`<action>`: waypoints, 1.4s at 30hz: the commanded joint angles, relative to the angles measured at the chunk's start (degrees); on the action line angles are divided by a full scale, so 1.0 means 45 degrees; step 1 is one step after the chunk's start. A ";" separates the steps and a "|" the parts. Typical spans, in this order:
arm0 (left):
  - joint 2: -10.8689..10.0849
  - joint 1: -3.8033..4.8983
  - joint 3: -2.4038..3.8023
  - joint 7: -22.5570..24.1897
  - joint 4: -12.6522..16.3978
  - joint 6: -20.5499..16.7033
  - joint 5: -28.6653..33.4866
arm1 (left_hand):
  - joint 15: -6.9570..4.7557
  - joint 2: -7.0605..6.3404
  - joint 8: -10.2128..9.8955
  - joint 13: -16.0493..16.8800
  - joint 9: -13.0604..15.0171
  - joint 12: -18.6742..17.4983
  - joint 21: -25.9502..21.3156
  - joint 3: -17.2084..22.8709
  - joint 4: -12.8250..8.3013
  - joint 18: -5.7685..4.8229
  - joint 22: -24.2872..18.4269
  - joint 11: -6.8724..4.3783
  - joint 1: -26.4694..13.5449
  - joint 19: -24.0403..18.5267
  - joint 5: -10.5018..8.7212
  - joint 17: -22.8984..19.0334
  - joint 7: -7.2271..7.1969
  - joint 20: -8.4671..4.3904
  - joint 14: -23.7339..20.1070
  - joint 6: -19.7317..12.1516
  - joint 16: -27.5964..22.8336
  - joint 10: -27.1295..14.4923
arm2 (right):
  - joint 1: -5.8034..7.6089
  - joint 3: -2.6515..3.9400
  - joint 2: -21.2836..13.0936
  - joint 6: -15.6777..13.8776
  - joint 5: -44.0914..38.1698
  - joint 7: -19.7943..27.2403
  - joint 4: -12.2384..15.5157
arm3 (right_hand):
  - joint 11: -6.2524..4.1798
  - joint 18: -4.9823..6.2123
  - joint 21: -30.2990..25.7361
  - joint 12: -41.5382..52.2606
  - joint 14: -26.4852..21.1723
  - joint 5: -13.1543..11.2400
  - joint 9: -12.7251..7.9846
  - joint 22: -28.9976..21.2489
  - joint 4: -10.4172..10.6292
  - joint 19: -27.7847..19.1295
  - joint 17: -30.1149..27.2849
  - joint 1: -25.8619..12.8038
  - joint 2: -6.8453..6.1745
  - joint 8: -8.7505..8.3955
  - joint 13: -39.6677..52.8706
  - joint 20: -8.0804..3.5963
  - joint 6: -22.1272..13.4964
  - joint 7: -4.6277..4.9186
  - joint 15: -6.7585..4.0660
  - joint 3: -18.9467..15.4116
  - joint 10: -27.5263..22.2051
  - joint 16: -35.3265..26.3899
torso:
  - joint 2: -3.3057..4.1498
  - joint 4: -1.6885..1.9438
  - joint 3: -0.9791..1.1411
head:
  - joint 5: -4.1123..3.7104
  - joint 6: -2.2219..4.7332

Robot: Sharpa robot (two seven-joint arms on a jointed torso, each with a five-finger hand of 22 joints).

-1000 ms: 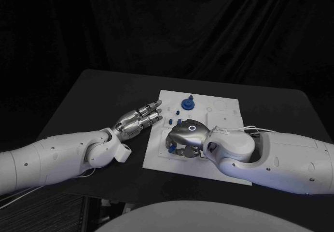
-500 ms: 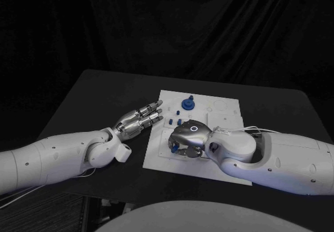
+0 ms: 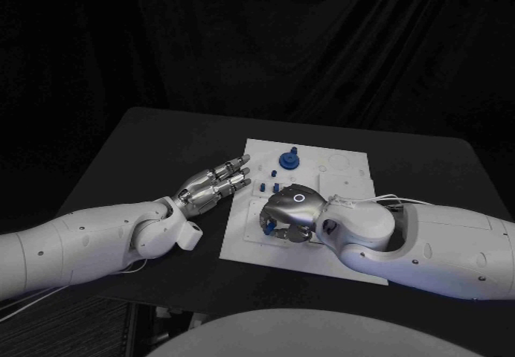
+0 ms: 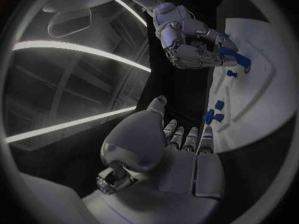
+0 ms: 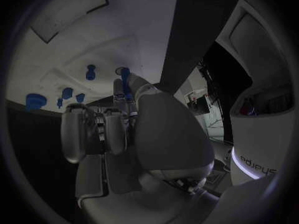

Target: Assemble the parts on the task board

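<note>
- The right hand (image 3: 288,213) is pinching a blue part (image 4: 235,58) over the near-left area of the white task board (image 3: 341,195), having shifted slightly toward the board's middle in the last second.
- The left hand (image 3: 216,182) is still held open, fingers apart, above the counter (image 3: 161,141) by the board's left edge.
- A blue knob (image 3: 289,158) and small blue pieces (image 3: 272,186) are sitting toward the board's far edge.
- The part is probably close to seating.
</note>
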 commanded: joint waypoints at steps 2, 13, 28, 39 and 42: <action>0.0003 -0.0024 0.0008 0.1754 0.0057 0.0182 0.0080 | 0.0021 -0.0030 0.0026 -0.0019 0.0003 -0.0042 0.0007 0.0055 0.0019 0.0066 -0.0016 -0.0087 0.0112 -0.0004 0.0071 -0.0021 0.0010 0.0052 0.0017 -0.0045 -0.0048 -0.0016 | -0.0053 -0.0011 -0.0001 -0.0072 -0.0178 -0.0331 -0.0049 | 0.0059 0.0052 -0.0075 -0.0072 0.0450 0.0091 0.0024 0.2623 -0.0040 0.0049 0.0732 0.0010 0.0054 0.0036 -0.0010 -0.0034 0.0034 0.0039 -0.0015 0.0037 0.0051 -0.0039 | 0.0010 0.0010 -0.0001 | 0.0013 0.0000; 0.0002 -0.0036 0.0008 0.1748 0.0053 0.0193 0.0080 | 0.0017 -0.0031 0.0026 -0.0019 0.0003 -0.0042 0.0006 0.0083 0.0007 0.0071 -0.0021 -0.0110 0.0115 -0.0005 0.0076 -0.0021 0.0015 0.0052 0.0017 -0.0046 -0.0048 -0.0016 | -0.0067 -0.0011 0.0123 -0.0183 -0.0178 -0.0355 -0.0300 | 0.0061 0.0058 -0.0100 -0.0088 0.0444 0.0099 0.0030 0.2614 -0.0039 0.0034 0.0716 -0.0003 0.0050 0.0023 -0.0012 -0.0032 0.0022 0.0039 -0.0013 0.0038 0.0041 -0.0048 | -0.0007 0.0015 -0.0003 | 0.0023 0.0000; -0.0006 -0.0047 0.0008 0.1710 0.0051 0.0212 0.0081 | 0.0016 -0.0032 0.0025 -0.0017 0.0002 -0.0041 0.0006 0.0100 -0.0002 0.0075 -0.0021 -0.0113 0.0117 -0.0005 0.0079 -0.0021 0.0013 0.0052 0.0017 -0.0054 -0.0048 -0.0013 | -0.0095 -0.0011 0.0245 0.0031 -0.0178 -0.0347 -0.0448 | 0.0137 0.0078 -0.0195 -0.0257 0.0396 0.0095 0.0037 0.2584 -0.0039 -0.0025 0.0613 -0.0102 -0.0027 -0.0177 -0.0039 0.0004 -0.0245 0.0102 0.0043 0.0048 -0.0162 -0.0114 | -0.0002 0.0025 -0.0008 | 0.0056 0.0000; 0.0013 -0.0055 0.0008 0.1682 0.0026 0.0219 0.0081 | 0.0016 -0.0032 0.0025 -0.0017 0.0002 -0.0041 0.0006 0.0100 -0.0002 0.0075 -0.0021 -0.0113 0.0117 -0.0005 0.0079 -0.0021 0.0013 0.0052 0.0017 -0.0054 -0.0048 -0.0013 | -0.0164 -0.0011 0.0191 0.0101 -0.0178 -0.0175 -0.0378 | 0.0674 0.0237 -0.0903 -0.1344 0.0072 -0.1713 -0.0979 0.2368 0.0371 -0.0455 0.0083 -0.1082 -0.0563 -0.1258 -0.0229 0.0181 -0.4551 -0.0895 0.0189 -0.0710 -0.3217 -0.0453 | -0.0003 0.0024 -0.0001 | 0.0030 0.0000; -0.0010 -0.0057 0.0008 0.1684 0.0035 0.0197 0.0081 | 0.0016 -0.0032 0.0025 -0.0017 0.0002 -0.0041 0.0006 0.0100 -0.0002 0.0075 -0.0021 -0.0113 0.0117 -0.0005 0.0079 -0.0021 0.0013 0.0052 0.0017 -0.0054 -0.0048 -0.0013 | -0.0168 -0.0010 0.0103 -0.0140 -0.0177 -0.0109 -0.0336 | 0.0687 0.0288 -0.1150 -0.1429 -0.0046 -0.2018 -0.1470 0.2299 0.0616 -0.0599 -0.0093 -0.1060 -0.0681 -0.1300 -0.0211 0.0192 -0.5793 -0.1159 0.0208 -0.1146 -0.3979 -0.0566 | -0.0007 -0.0002 -0.0004 | 0.0066 0.0000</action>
